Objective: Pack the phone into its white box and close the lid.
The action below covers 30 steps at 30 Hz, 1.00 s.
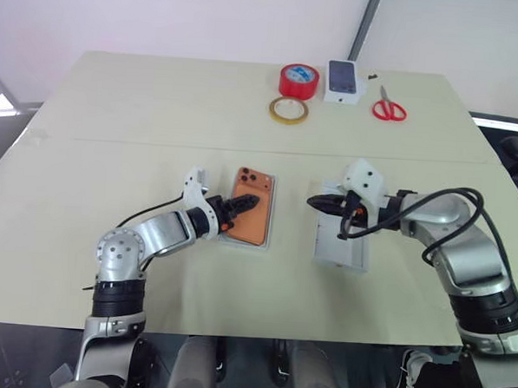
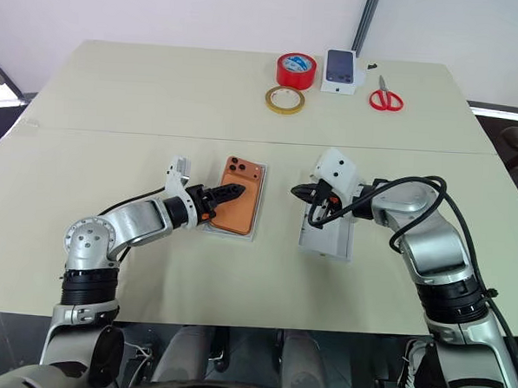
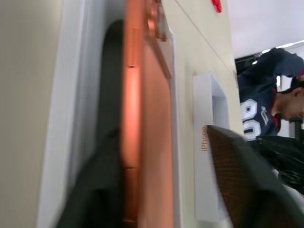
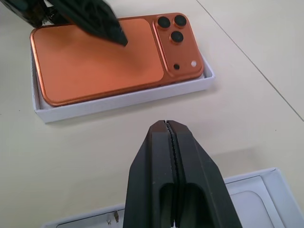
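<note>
Orange "iPhone" lettering on white side wall of lid (image 3: 205, 142), seen in left wrist view. Digits "80" on person's dark jersey (image 3: 259, 109). No other readable text.

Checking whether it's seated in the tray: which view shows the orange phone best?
The right wrist view: the orange phone lies back-up, tilted, one long edge still raised out of the shallow white box. The head views show it small; the left wrist view shows its edge.

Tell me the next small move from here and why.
Probably draw the left gripper back off the phone. The phone already lies camera-side up, one long edge still to drop into the white box, and the lid still sits apart beneath the shut right gripper.
</note>
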Available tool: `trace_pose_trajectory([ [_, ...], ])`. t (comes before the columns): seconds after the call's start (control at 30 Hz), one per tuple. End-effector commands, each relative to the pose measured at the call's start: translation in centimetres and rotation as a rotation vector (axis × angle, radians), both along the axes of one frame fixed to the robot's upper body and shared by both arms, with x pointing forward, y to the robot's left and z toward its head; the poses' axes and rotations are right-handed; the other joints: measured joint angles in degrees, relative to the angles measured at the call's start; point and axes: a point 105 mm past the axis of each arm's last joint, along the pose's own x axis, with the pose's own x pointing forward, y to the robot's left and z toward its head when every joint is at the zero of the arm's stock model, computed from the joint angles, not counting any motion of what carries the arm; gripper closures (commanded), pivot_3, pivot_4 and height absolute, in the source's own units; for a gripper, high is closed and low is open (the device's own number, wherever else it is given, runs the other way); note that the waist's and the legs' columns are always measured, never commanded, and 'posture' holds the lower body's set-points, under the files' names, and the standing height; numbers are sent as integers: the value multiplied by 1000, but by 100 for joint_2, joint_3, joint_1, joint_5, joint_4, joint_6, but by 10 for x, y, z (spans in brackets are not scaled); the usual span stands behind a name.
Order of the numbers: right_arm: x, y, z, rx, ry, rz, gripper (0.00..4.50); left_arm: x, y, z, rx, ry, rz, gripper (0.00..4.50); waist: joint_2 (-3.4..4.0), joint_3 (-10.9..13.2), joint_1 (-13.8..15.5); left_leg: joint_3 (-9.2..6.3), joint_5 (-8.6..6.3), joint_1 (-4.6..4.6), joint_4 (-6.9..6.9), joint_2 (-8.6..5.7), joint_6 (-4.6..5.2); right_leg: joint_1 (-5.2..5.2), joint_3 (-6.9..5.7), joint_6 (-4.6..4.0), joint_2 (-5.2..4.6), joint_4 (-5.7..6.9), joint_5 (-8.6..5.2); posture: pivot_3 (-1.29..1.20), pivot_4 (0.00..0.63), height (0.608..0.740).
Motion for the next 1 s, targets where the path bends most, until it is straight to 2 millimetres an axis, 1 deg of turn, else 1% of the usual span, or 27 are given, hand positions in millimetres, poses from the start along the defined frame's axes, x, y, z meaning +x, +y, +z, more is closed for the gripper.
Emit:
trace_pose_trajectory([
  [0.03,-4,2,9,2,-39,26,4500,-1,1,13,-1,-51,-11,84,0,0,-1,0,0,2,0,0,0,1,0,0,0,1,0,0,150,740],
  [0.13,-4,1,9,1,-38,26,4500,-3,3,19,11,-78,-16,84,0,0,-16,0,0,6,0,4,0,4,1,0,4,2,0,0,150,740],
  [0.27,-4,0,9,-2,-38,23,4500,-7,9,28,87,-130,-39,84,0,0,-10,-1,0,6,-2,8,0,2,1,0,10,3,0,0,150,740],
  [0.43,-3,-1,10,-6,-42,24,4500,-13,16,29,205,-169,-72,84,0,0,2,0,-1,6,-1,7,-1,2,1,0,7,3,0,0,150,740],
  [0.53,-3,1,11,-9,-45,30,4500,-14,22,35,236,-202,-65,84,0,0,4,-1,-1,5,0,5,-2,3,1,0,5,2,0,0,150,740],
  [0.67,3,4,2,-77,-28,1,4500,-4,50,46,370,-293,25,84,2,1,-14,0,-4,6,-2,7,-7,1,2,0,6,2,0,0,150,740],
  [0.7,7,6,0,-79,-16,-22,4500,1,60,48,424,-315,66,313,2,1,-28,0,-4,6,-2,8,-7,-2,2,-1,7,2,0,0,150,740],
  [0.77,13,10,-2,-80,1,-57,4500,4,71,51,517,-370,82,963,4,2,-36,2,-9,6,-4,10,-17,-5,2,-2,8,3,0,0,150,740],
  [0.87,19,17,-9,-137,0,-77,4500,9,79,45,657,-418,61,2376,7,4,-15,3,-10,3,-9,10,-20,-9,3,-2,5,1,0,0,150,740],
  [0.93,24,24,-13,-170,-8,-87,4500,13,83,40,743,-441,43,3442,8,4,-7,5,-11,-2,-9,5,-21,-13,1,-2,-11,-3,0,0,150,740],
  [1.0,27,31,-16,-184,-10,-91,4500,16,84,32,814,-454,11,4464,8,4,-15,7,-12,-8,-8,1,-20,-16,2,-3,-20,-6,0,0,150,740],
])
